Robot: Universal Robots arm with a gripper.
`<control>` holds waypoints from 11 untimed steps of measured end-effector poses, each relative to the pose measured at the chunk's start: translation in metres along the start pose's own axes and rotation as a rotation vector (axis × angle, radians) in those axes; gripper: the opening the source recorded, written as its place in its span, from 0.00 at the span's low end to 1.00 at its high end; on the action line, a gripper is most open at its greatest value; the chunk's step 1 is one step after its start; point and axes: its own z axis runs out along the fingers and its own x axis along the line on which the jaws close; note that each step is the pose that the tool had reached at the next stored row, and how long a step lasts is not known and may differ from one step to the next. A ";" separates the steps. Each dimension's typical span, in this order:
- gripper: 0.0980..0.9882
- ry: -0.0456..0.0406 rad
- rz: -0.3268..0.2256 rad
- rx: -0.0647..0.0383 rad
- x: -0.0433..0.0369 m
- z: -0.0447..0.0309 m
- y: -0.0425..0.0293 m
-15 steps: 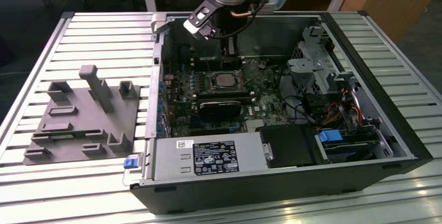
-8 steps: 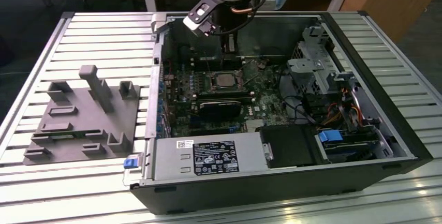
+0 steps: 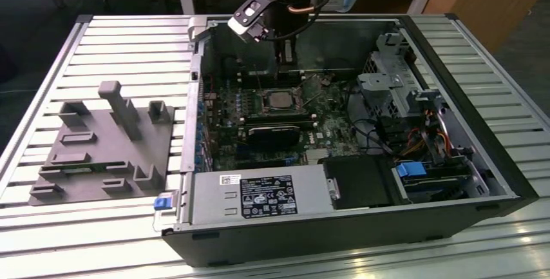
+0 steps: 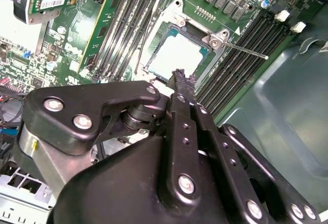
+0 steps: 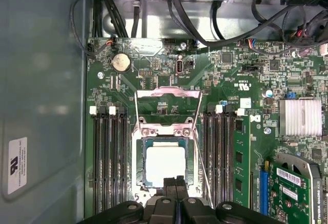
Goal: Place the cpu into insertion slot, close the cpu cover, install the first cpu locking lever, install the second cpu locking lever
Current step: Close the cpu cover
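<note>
The cpu (image 5: 165,163) is flanked by memory slots (image 5: 108,157) and a thin lever (image 4: 245,51); the way down from above is left open.

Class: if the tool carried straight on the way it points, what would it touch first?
Probably the metal top of the chip, near its edge. The shut tool points down there. Depth is unclear, so it might be the cover around it.
</note>
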 end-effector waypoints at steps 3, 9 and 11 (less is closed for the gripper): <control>0.00 -0.0001 0.000 0.000 0.0000 -0.0001 0.0003; 0.00 -0.0002 0.000 0.000 0.0001 0.0000 0.0040; 0.00 -0.0001 0.000 0.000 0.0001 0.0001 0.0061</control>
